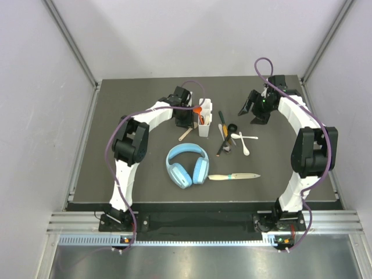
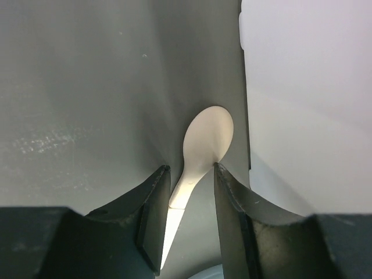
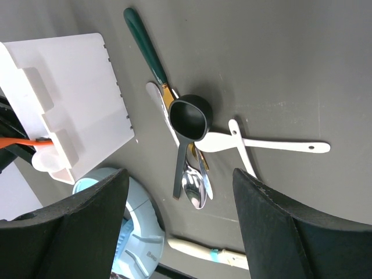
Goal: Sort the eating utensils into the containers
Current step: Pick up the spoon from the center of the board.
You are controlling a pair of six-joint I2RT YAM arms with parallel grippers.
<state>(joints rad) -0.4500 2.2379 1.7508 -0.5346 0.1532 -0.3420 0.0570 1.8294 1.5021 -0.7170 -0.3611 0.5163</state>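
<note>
Body check, both arms alike.
I see the left arm (image 1: 124,177) and right arm (image 1: 295,181) with white links, black joint housings and purple cables (image 1: 260,60). The left end effector (image 2: 190,174) and right end effector (image 3: 180,174) have dark matte wedge-shaped fingers.

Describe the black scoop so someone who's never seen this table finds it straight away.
Start at the blue headphones mid-table; the cutlery heap lies just beyond them, right of the white caddy. The black scoop tops it: the only deep round black bowl there.
</note>
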